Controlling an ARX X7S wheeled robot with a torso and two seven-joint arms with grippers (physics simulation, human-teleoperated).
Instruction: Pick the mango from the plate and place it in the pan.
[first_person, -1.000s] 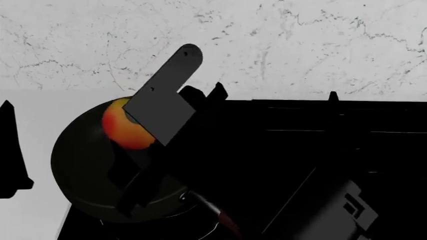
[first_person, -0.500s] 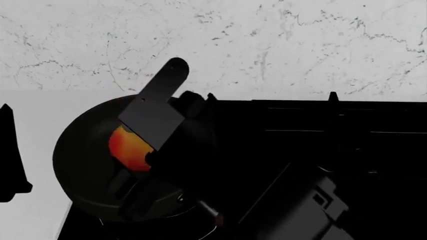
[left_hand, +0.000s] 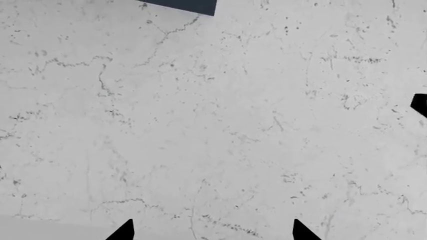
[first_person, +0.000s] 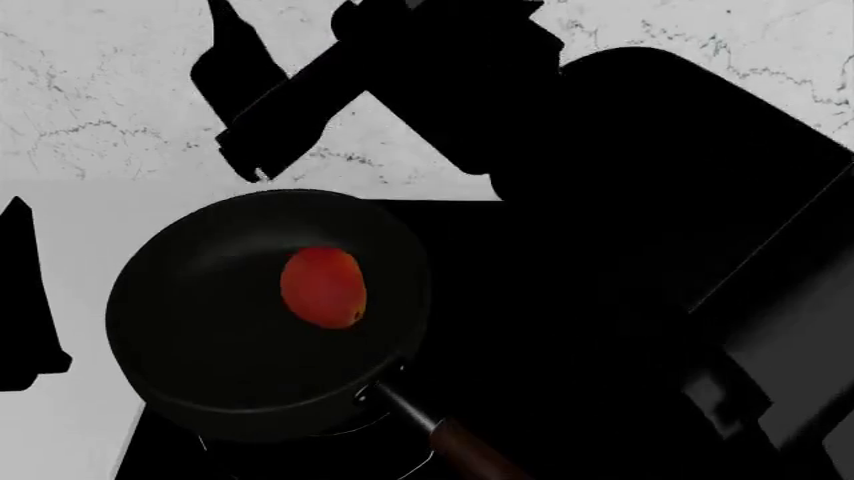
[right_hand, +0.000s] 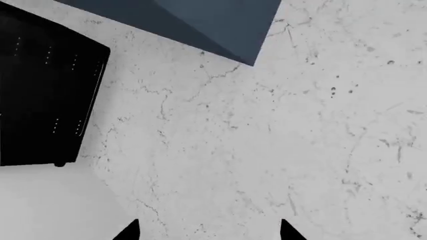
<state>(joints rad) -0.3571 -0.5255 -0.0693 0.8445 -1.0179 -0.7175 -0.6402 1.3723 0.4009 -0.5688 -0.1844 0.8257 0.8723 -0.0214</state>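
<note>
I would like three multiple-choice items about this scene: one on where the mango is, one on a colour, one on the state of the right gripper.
1. Where is the mango?
A. in the pan
B. on a plate
C. in the right gripper

2. What colour is the pan's inside?
A. white
B. black
C. blue

3. What is the state of the right gripper?
A. shut on the mango
B. shut on the pan handle
C. open and empty

Answers:
1 A, the mango lies on the pan's floor in the head view.
2 B, the whole pan bowl is black.
3 C, in the right wrist view its fingertips stand apart with only marble wall between them.
</note>
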